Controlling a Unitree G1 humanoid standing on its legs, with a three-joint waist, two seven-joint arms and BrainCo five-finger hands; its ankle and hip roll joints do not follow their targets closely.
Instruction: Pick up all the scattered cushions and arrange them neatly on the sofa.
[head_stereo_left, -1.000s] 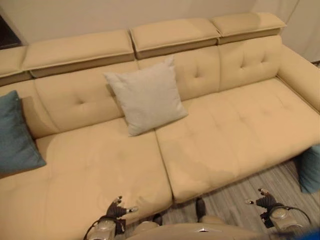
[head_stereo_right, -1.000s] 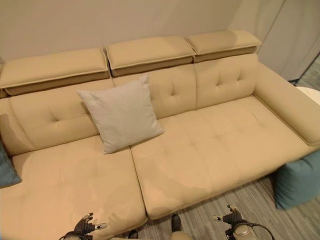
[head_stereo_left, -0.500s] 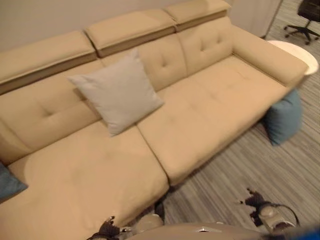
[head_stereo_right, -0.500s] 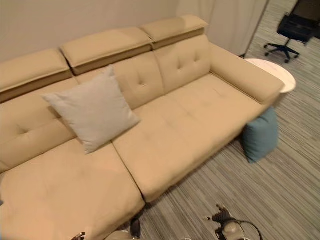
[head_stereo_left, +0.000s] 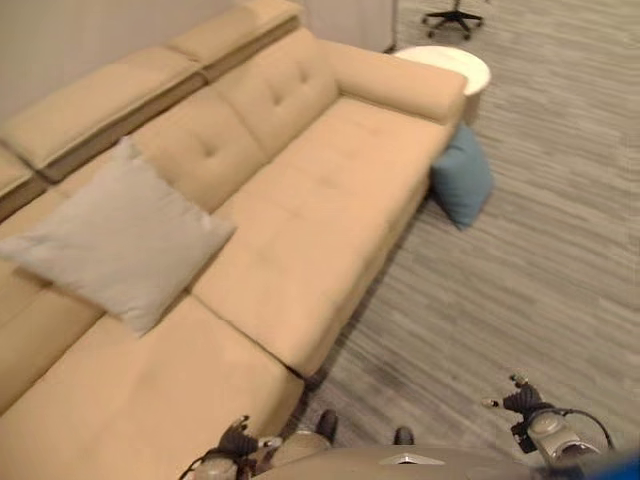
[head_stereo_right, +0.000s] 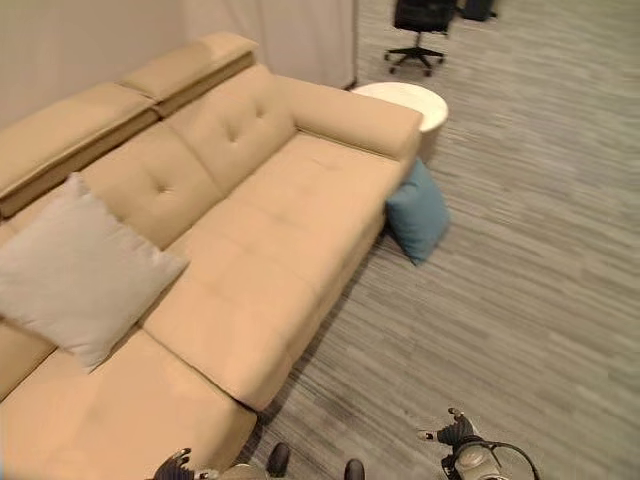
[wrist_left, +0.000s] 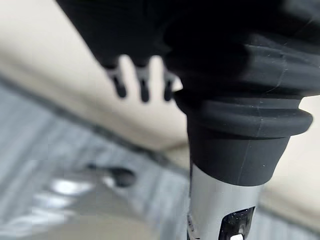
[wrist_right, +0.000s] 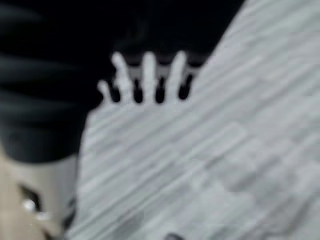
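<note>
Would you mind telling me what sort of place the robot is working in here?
Probably a lounge or a mock living room in an office: a long beige sofa with a grey cushion, a round white side table, and an office chair on striped carpet.

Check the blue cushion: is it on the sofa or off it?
Off. The blue cushion stands on the floor, leaning against the sofa end under the armrest, beside the round white table.
</note>
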